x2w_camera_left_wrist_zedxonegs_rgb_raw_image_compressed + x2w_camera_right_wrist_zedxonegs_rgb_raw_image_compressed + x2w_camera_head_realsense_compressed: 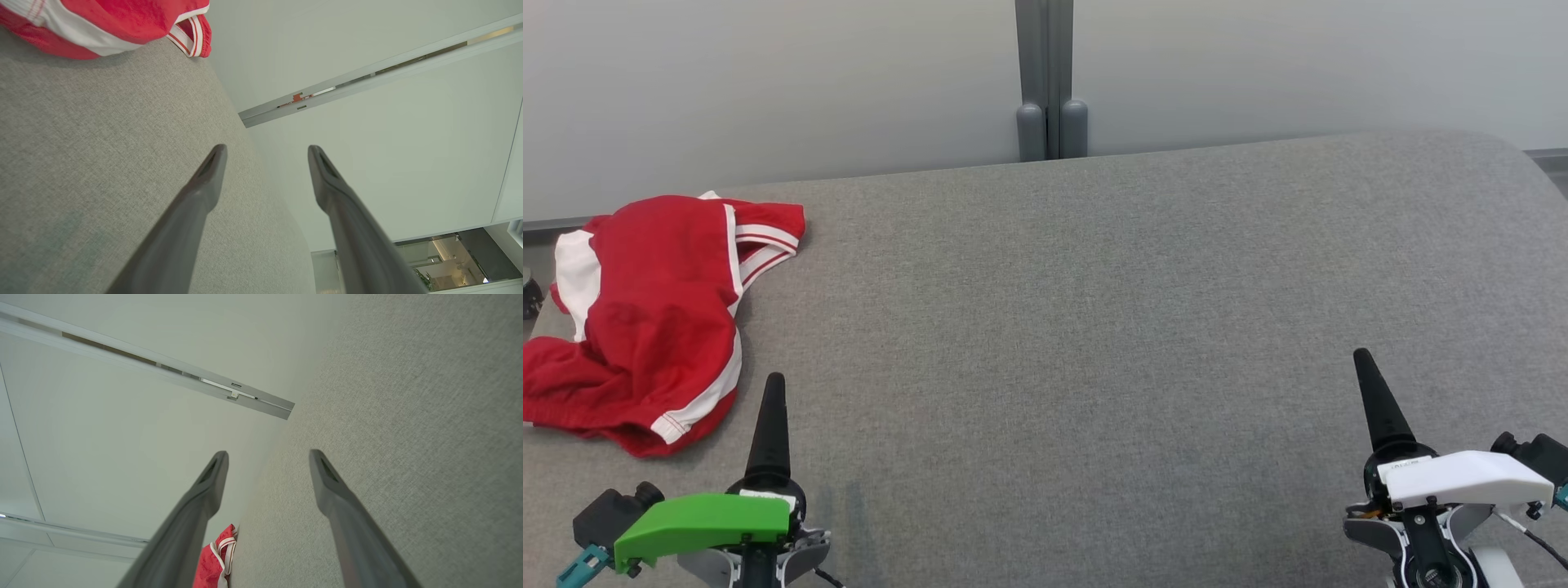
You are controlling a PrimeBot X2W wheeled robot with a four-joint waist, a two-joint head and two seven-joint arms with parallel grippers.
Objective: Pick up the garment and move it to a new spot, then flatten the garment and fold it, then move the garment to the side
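The red garment [654, 318] with white bands is lying in a loose, rumpled heap out at about nine o'clock on the grey padded surface [1135, 327], close to its left edge. Its long axis is running from roughly one o'clock, where the striped hem is pointing toward the wall, down to seven o'clock, where the near folds are bunching up. It is not looking flat or squarely folded from where I am standing.

The left claw [267, 151] is hovering just beside that near end without touching it, its two dark fingers standing spread apart and gripping nothing. From this claw the garment is sitting at about eleven o'clock, so its fingers are pointing past the cloth's right side, not at it.

The right claw [267, 455] is waiting well apart at the other end of the surface, likewise parted and empty, with the garment far off at about ten o'clock from it.

To my eye the left arm is clearly the nearer one. Any reach for the cloth is calling for a swing leftward and a little forward, meeting the heap across its long axis.
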